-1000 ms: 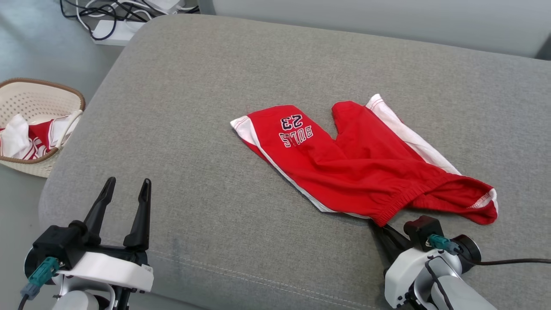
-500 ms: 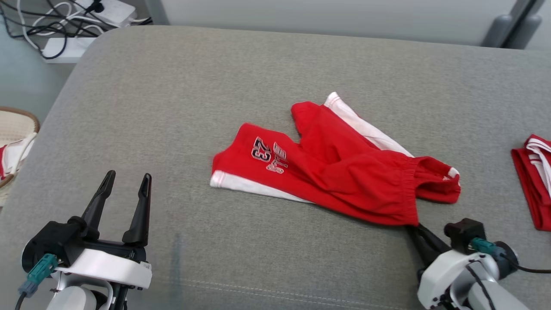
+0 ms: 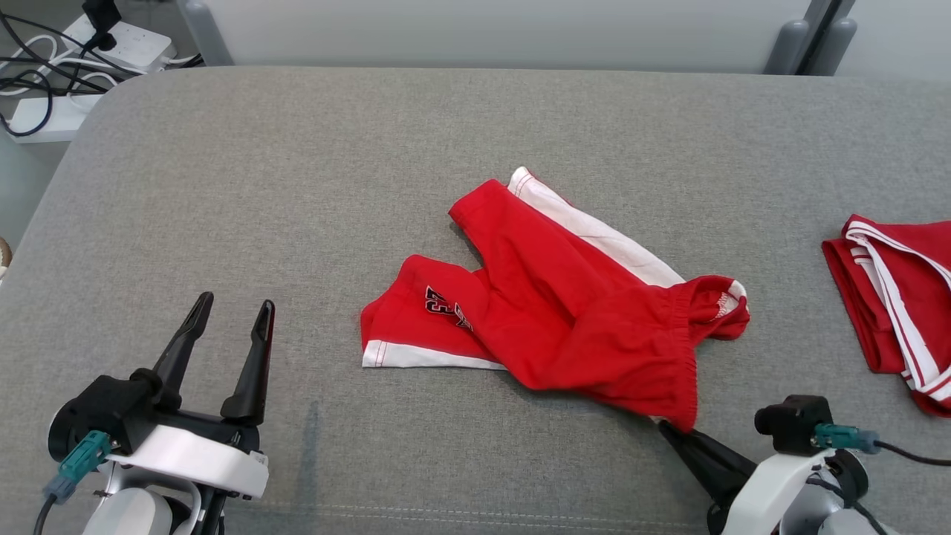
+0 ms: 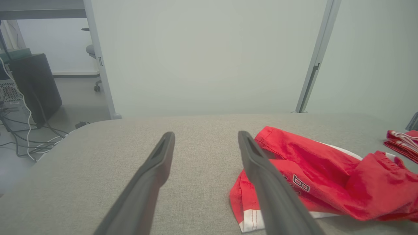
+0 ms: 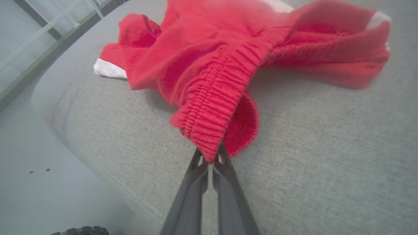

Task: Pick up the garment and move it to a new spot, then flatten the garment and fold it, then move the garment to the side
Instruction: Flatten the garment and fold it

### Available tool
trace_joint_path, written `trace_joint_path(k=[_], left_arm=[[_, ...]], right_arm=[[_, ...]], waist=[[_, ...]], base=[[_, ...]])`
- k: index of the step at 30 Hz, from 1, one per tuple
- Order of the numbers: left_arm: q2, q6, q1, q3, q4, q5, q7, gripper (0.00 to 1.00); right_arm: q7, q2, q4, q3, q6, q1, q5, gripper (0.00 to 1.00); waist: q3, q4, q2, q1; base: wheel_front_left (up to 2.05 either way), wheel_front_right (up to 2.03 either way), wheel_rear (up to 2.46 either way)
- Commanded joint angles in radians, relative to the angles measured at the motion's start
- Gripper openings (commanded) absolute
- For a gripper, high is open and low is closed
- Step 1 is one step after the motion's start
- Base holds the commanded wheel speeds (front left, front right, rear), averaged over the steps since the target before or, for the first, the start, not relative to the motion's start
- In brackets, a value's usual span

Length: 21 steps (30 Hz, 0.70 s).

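Pinching the waistband of crumpled red-and-white fabric shorts [image 3: 565,312] mid-frame, the right gripper [image 3: 665,426] is pressing tight; lower left, the left gripper [image 3: 235,303] is hovering, spread wide.

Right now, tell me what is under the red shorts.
Grey cushion under the shorts; right end effector pinches the waistband corner. Anything beneath the bunched cloth is covered.

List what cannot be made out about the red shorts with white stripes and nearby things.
1. Dark print on the red shorts with white side stripes: head view, a fold covers part.
2. Tips of the right gripper: right wrist view, buried in the elastic waistband.
3. Folded red-and-white garment: head view, cut off by the right edge.
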Motion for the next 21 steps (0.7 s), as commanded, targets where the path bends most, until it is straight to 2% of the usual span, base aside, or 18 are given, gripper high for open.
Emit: trace_joint_path(k=[1,6,9,14,19,21], left_arm=[[0.027,-0.007,-0.052,0.037,-0.019,0.006,-0.007,1.0],[0.029,-0.008,-0.055,0.035,-0.015,0.005,-0.007,1.0],[0.03,-0.008,-0.059,0.035,-0.015,0.004,-0.007,1.0],[0.025,-0.016,-0.083,0.023,-0.01,0.004,-0.007,1.0],[0.011,-0.027,-0.114,0.006,0.002,0.005,-0.007,1.0],[0.003,-0.032,-0.127,-0.001,0.007,0.006,-0.008,1.0]], right_arm=[[0.0,-0.028,-0.042,0.012,0.0,0.007,0.026,0.0],[-0.028,-0.076,-0.226,0.014,0.0,-0.013,0.256,0.0],[-0.054,-0.081,-0.275,-0.022,0.0,-0.039,0.424,0.0],[-0.035,-0.031,-0.163,-0.097,0.0,-0.109,0.671,0.0],[0.013,0.02,0.001,-0.13,0.0,-0.231,0.749,0.0],[0.02,0.028,0.087,-0.126,0.0,-0.289,0.729,0.0]], waist=[[-0.001,-0.002,-0.0001,0.0],[0.0,-0.011,-0.0001,0.0],[0.006,-0.013,-0.0001,0.0],[0.032,0.003,-0.0001,0.0],[0.067,0.042,-0.0001,0.0],[0.082,0.058,-0.0001,0.0]], base=[[0.0,0.0,0.0],[0.0,0.0,0.0],[0.0,0.0,0.0],[0.0,0.0,0.0],[0.0,0.0,0.0],[0.0,0.0,0.0]])
